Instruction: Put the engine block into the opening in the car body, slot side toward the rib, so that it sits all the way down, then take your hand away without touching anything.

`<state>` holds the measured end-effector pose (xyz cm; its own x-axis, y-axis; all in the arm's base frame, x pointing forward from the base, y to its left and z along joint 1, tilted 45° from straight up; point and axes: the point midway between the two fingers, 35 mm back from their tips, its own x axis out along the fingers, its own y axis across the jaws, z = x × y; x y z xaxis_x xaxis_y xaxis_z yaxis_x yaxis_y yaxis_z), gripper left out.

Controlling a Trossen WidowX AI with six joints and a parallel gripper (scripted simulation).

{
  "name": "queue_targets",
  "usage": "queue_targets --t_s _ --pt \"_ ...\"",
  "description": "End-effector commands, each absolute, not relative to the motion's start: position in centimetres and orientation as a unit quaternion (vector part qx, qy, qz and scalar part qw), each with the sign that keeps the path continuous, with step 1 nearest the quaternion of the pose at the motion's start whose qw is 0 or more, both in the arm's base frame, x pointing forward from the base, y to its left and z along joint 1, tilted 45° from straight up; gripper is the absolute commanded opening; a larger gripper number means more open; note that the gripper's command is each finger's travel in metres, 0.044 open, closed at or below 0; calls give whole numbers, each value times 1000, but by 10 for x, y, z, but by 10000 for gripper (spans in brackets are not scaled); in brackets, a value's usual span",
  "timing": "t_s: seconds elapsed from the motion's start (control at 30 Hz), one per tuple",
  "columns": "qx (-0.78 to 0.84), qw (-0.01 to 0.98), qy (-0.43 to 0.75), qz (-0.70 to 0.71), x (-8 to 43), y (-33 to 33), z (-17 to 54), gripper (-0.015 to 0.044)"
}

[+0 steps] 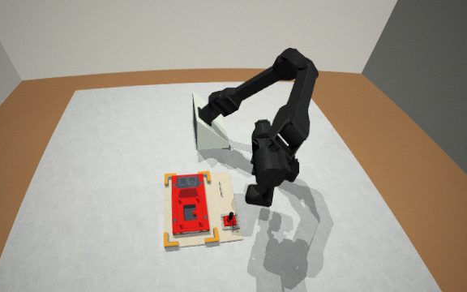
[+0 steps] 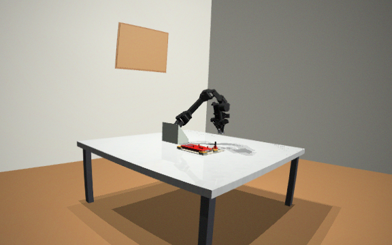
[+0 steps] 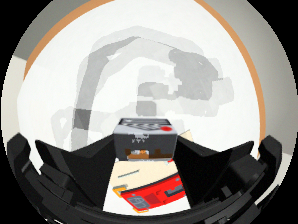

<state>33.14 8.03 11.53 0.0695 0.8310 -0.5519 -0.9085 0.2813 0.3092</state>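
Observation:
The engine block (image 3: 145,142) is grey, with ribs and a red dot on top; brown and orange show low on its near side. My gripper (image 3: 144,137) (image 1: 259,195) (image 2: 220,131) is shut on it in the air, to the right of the board in the top view. The block is hidden in the top view and too small to make out in the exterior view. The red car body (image 1: 177,212) (image 2: 196,148) (image 3: 142,192) lies on the board. Its opening (image 1: 189,212) is dark and empty, with a small red rib at its right edge.
The cream board (image 1: 227,203) has orange corner brackets (image 1: 171,243) around the car, a thin slot (image 1: 220,189) and a red piece with an upright black stick (image 1: 230,220) (image 2: 215,146). A pale wedge-shaped stand (image 1: 211,139) (image 2: 169,133) is at the arm's far end.

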Motion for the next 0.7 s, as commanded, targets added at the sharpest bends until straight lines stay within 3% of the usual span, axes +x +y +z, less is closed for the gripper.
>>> queue_targets --t_s 0.0,0.37,0.67 --pt "-14 750 276 601 329 79 110 0" --pt "87 788 145 592 324 75 100 0" --pt "93 788 137 593 322 75 100 0"
